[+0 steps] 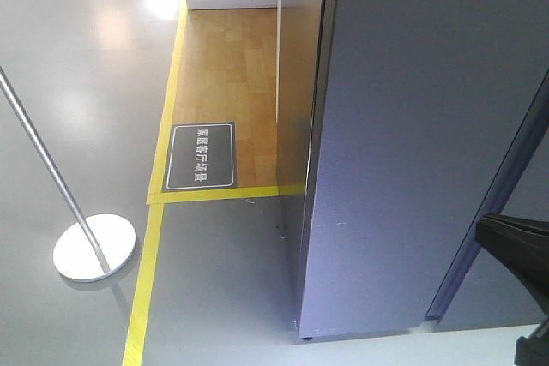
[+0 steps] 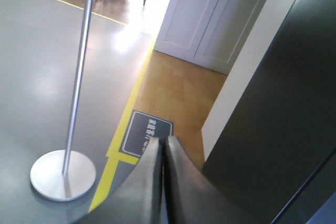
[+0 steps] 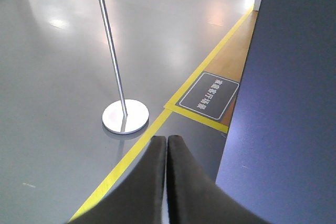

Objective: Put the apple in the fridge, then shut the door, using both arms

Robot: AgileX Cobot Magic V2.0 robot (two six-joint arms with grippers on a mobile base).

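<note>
The tall dark grey-blue fridge [image 1: 403, 143] fills the right of the front view, with only its dark outer faces showing. It also shows in the left wrist view [image 2: 283, 108] and the right wrist view [image 3: 291, 103]. No white interior is visible. The apple is out of view. My left gripper [image 2: 162, 139] is shut and empty, pointing over the floor left of the fridge. My right gripper [image 3: 166, 138] is shut and empty, also over the floor left of the fridge. A black arm part [image 1: 519, 250] shows at the front view's lower right.
A silver pole on a round base [image 1: 93, 246] stands on the grey floor to the left, also in the wrist views [image 2: 63, 174] [image 3: 125, 116]. Yellow floor tape [image 1: 154, 229] borders a wood floor with a dark sign [image 1: 200, 156]. White cabinet doors [image 2: 210, 17] stand behind.
</note>
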